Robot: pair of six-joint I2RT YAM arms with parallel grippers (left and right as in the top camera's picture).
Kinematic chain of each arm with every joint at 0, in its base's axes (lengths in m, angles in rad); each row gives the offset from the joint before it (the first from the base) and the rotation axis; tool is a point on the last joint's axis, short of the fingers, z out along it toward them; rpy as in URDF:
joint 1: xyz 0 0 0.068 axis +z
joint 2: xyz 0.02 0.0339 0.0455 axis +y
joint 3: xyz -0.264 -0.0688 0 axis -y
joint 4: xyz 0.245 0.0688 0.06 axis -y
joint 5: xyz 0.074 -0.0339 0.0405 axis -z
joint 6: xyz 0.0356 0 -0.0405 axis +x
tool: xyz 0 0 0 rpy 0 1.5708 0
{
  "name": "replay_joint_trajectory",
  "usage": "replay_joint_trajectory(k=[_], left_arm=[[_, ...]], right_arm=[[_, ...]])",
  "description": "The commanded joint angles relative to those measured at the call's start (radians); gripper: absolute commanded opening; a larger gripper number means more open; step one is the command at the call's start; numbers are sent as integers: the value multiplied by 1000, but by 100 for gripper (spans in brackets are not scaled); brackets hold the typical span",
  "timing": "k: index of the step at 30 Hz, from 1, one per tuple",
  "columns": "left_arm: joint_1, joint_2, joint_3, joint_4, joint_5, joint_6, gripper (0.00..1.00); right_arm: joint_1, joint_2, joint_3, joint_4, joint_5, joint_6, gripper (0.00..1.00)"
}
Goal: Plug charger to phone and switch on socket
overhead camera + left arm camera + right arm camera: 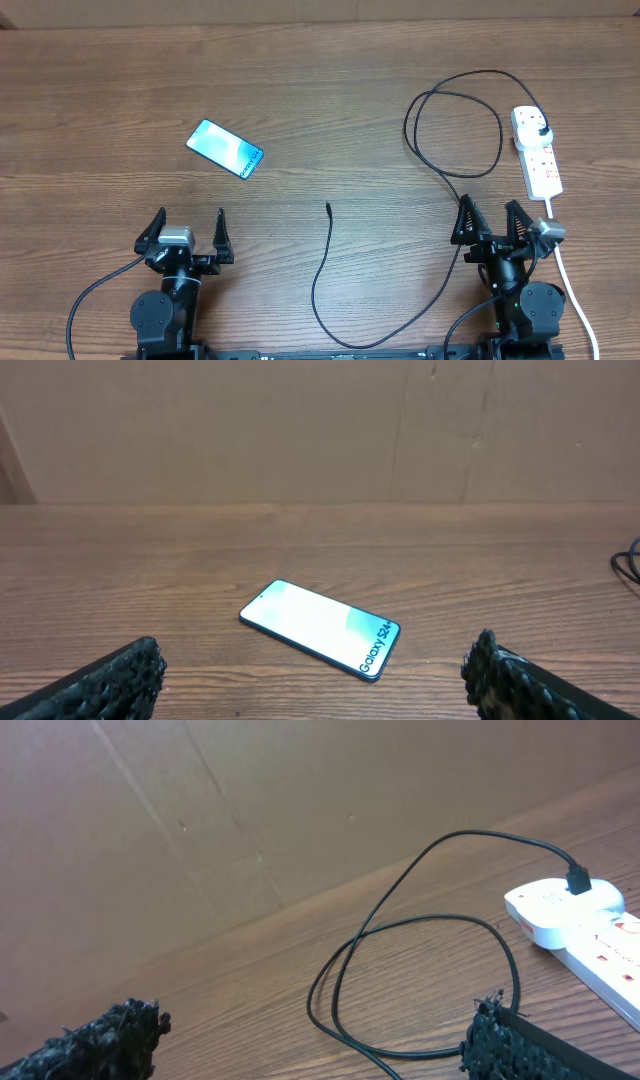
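Note:
The phone (225, 148) lies flat on the table at left of centre, screen lit light blue; in the left wrist view (320, 628) its "Galaxy" text is at the near right end. The charger cable (330, 262) runs from its free connector tip (328, 207) at mid-table, loops near the front edge and coils at the right (420, 970). Its black plug (541, 129) sits in a white adapter plugged into the socket (540, 158), a white power strip at far right, also in the right wrist view (585, 925). My left gripper (187, 232) is open and empty, below the phone. My right gripper (492, 222) is open and empty beside the strip.
The strip's thick white cord (575, 290) runs down the right side past my right arm to the table's front edge. A brown cardboard wall (320, 430) stands behind the wooden table (320, 90).

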Motion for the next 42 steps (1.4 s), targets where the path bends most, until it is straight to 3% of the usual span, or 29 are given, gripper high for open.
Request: replay_joint_trajectory(k=[1,30,38,42], left_arm=[[6,-8,-3,-3,-3,16,99],[5,-8,-3,9,15,38,99],[5,-8,31,1,50,-115,100],[5,-1,115,-87,27,-149,100]], right_arm=[[5,-11,-11,5,10,-7,100],[5,-11,-11,5,10,-7,100],[5,-11,-11,5,10,-7,100],[5,-11,-11,5,10,-7,100]])
